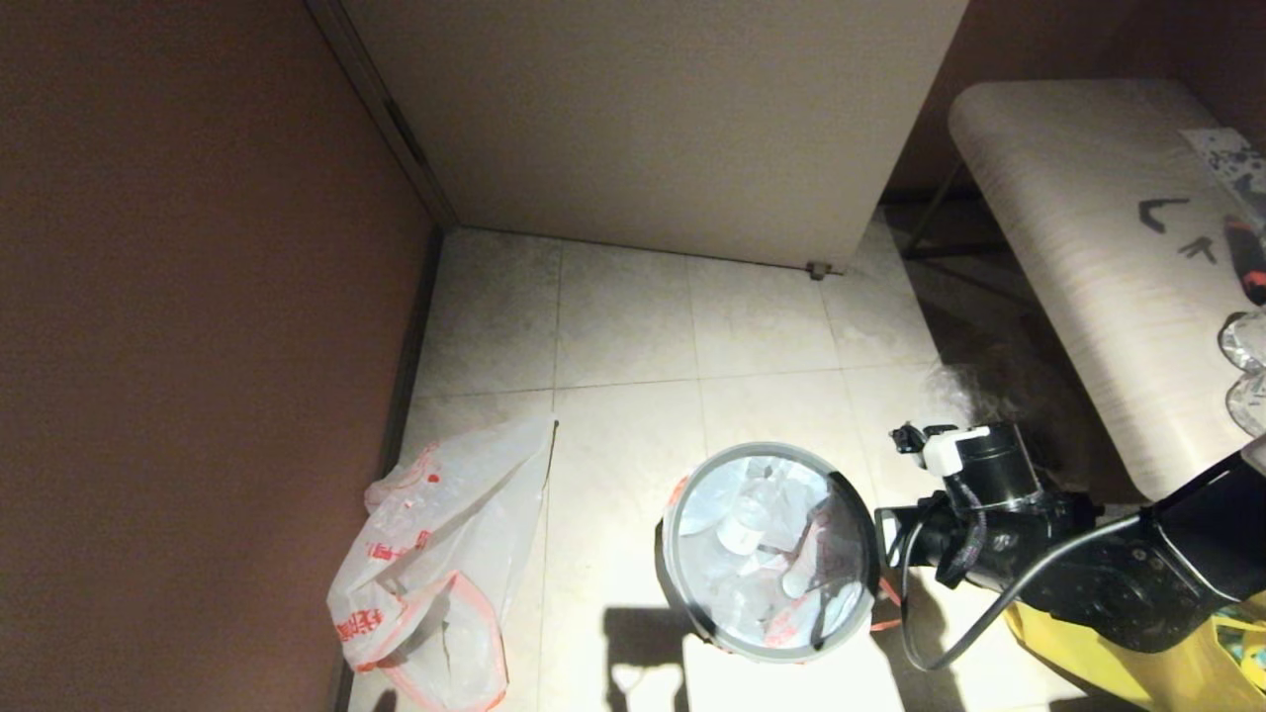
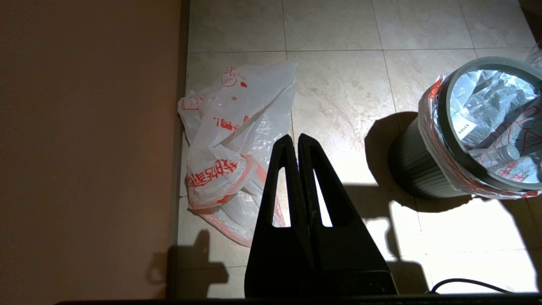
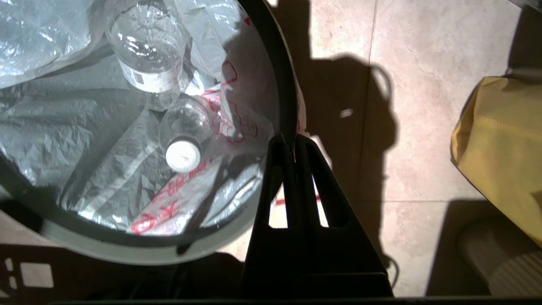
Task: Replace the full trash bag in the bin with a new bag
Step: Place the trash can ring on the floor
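Close by the robot's right side, the right pincer [image 3: 291,137] hangs over the near rim of the bin [image 2: 406,169], its fingers pressed together with the tips right at the strip of bag folded over the edge; whether any film is actually caught between them cannot be told. Just beside that arm lies a big yellow bag [image 3: 499,140] on the floor [image 1: 633,326]. The left pincer [image 2: 295,137] hovers above bare tile, fully closed and empty.

Next out, the full trash bag [image 1: 762,544] sits inside the bin, its red-edged mouth turned down outside under the grey rim ring [image 3: 127,254]. Clear bottles [image 3: 148,51] lie in it. It will likely be light but bulky, the film thin, slippery and easy to tear. The best hold looks to be a bunched fold of the turned-over edge or a handle loop, not a single layer; the loose ring will probably have to come off first, and the light bin may lift along with the bag.

Further left, touching the wall's foot, the new bag [image 1: 435,564] lies limp and crumpled on the floor, well apart from the bin. It should weigh almost nothing and cling flat, so a raised crease or its red-edged handle is the place to pinch.

Beyond, at the right, stands a pale table [image 1: 1078,227]
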